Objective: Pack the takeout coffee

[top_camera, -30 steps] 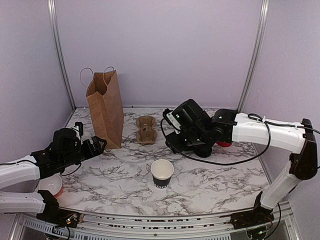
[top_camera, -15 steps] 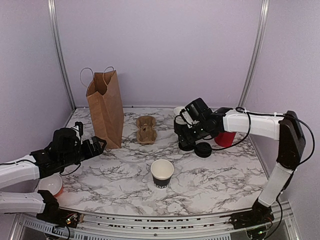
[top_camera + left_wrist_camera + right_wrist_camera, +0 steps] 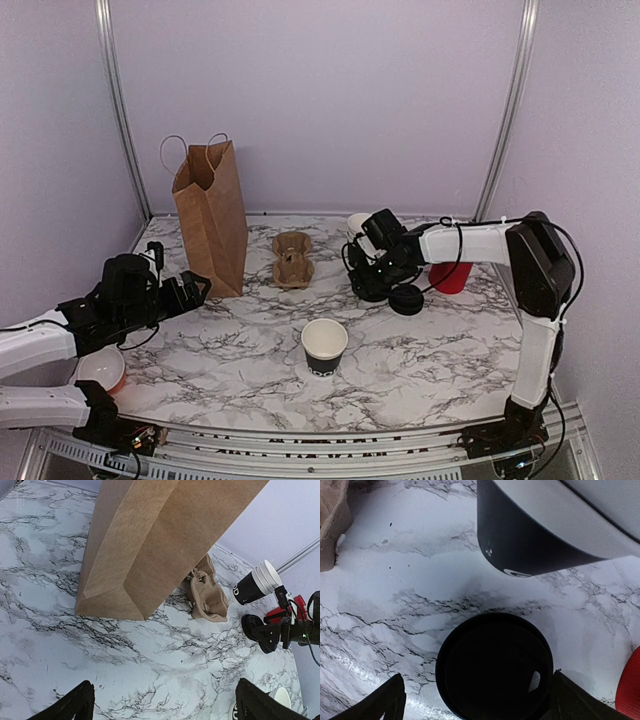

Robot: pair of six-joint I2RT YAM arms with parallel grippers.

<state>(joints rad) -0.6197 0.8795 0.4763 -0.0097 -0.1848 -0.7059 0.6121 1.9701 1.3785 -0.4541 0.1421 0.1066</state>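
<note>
Black cup (image 3: 324, 347), seemingly matt paper; brown paper bag (image 3: 212, 215); glossy marbled table (image 3: 430, 350).

One paper bag (image 3: 212, 220), one cup carrier (image 3: 292, 258)

readable text: none | stack of black cups (image 3: 252, 584): white lettering on side; partly hidden; illegible

An open black cup (image 3: 324, 346) stands mid-table, well apart from the brown paper bag (image 3: 211, 215) and carrier (image 3: 292, 258).
</note>
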